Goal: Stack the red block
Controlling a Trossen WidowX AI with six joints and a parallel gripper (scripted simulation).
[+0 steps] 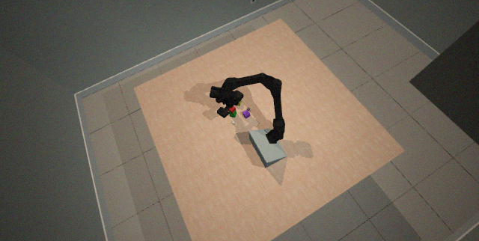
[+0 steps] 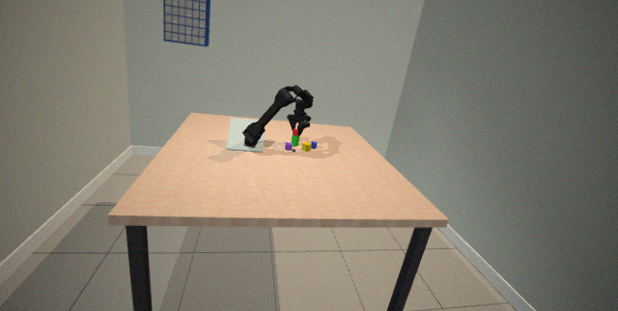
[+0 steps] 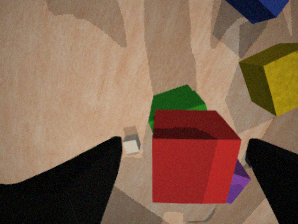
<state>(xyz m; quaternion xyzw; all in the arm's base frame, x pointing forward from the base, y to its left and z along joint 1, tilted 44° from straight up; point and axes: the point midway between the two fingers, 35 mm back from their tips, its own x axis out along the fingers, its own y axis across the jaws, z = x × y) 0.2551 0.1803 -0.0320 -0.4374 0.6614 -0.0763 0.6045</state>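
The red block [image 1: 232,109] [image 2: 295,132] [image 3: 185,170] sits on top of the green tower [image 1: 233,114] [image 2: 294,141] [image 3: 175,100], which stands upright. In the wrist view the red block hides most of the tower. My gripper [image 1: 230,108] [image 2: 295,130] [image 3: 185,145] is open around the red block, with a visible gap between the block and each finger in the wrist view. Whether the red block is exactly centred on the tower is hard to tell.
A purple block [image 1: 246,114] [image 2: 289,146] [image 3: 239,185] lies close beside the tower. A yellow block [image 2: 306,147] [image 3: 285,82] and a blue block [image 2: 314,145] [image 3: 262,7] lie further off. A small white piece [image 1: 233,123] [image 3: 131,146] and a small dark piece [image 2: 294,151] lie nearby.
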